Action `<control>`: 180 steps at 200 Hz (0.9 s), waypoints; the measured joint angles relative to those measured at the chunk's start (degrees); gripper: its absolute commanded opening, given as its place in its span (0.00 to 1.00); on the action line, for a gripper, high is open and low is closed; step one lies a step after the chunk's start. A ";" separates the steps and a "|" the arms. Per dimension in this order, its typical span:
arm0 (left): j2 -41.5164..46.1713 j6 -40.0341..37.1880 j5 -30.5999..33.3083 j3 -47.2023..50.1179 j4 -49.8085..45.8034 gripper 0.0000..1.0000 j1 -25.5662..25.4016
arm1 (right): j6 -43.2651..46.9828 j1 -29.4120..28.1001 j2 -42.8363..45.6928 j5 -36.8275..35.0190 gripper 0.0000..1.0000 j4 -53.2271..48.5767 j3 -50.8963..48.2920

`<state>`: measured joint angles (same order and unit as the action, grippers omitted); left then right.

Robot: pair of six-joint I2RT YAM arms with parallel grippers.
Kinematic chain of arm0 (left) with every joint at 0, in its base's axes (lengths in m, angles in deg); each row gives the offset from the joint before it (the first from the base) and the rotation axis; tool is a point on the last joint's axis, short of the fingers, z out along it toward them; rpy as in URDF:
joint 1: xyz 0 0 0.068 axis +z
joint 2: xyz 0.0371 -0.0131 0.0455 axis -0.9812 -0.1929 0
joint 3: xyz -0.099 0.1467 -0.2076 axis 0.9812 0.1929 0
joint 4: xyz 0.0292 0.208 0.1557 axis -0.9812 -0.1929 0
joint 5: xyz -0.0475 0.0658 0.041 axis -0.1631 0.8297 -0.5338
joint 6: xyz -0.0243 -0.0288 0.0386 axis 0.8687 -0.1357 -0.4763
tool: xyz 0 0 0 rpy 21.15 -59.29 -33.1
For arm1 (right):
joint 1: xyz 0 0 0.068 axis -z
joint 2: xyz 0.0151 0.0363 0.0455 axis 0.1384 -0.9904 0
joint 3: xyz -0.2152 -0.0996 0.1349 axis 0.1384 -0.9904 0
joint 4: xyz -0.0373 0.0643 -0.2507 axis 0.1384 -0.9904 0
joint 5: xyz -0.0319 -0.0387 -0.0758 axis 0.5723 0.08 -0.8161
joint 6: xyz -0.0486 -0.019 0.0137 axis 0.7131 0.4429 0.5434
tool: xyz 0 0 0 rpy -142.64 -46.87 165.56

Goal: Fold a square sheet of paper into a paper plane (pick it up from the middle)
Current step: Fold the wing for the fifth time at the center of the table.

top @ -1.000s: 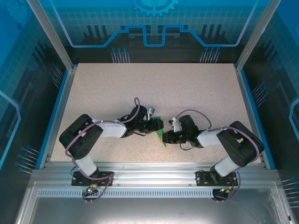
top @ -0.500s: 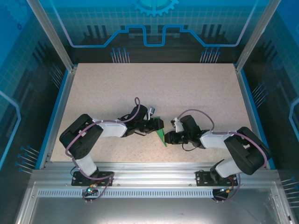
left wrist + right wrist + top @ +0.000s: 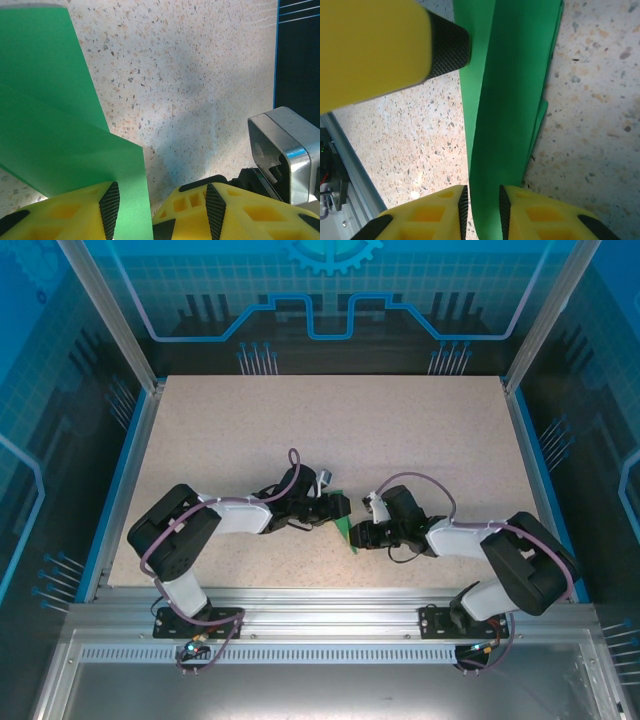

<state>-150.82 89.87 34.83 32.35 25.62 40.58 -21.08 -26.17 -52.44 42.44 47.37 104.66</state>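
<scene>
Paper (image 3: 505,100), folded into a long green strip of several layers, lies loose between the pads of the right claw (image 3: 482,202). Its jaws stand almost closed, with a small gap between them. The strip runs away from those fingers over the speckled tabletop (image 3: 600,150). One yellow finger (image 3: 380,45) of the left claw (image 3: 160,200) sits at the strip's side, its black pad at the paper's edge. The left claw's jaws stand about half apart and grip nothing, and a corner of the paper lies between them, beside one pad. From above, both claws meet at the paper close to the tabletop's near edge, about midway along it.
</scene>
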 measured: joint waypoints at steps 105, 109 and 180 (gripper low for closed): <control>0.00 -0.39 -0.48 -0.09 -0.68 0.61 0.00 | -1.75 0.70 -2.93 0.94 0.04 3.10 -0.39; 0.00 -0.42 -0.66 -0.17 -0.81 0.61 0.00 | -1.90 0.90 -3.02 1.22 0.04 3.54 -0.57; 0.02 -1.53 -3.56 -0.81 -1.55 0.67 -0.15 | -4.11 3.61 -3.13 5.53 0.05 7.41 -2.49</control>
<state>-150.80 88.34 31.27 31.55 24.07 40.42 -25.19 -22.57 -55.56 47.97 54.78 102.17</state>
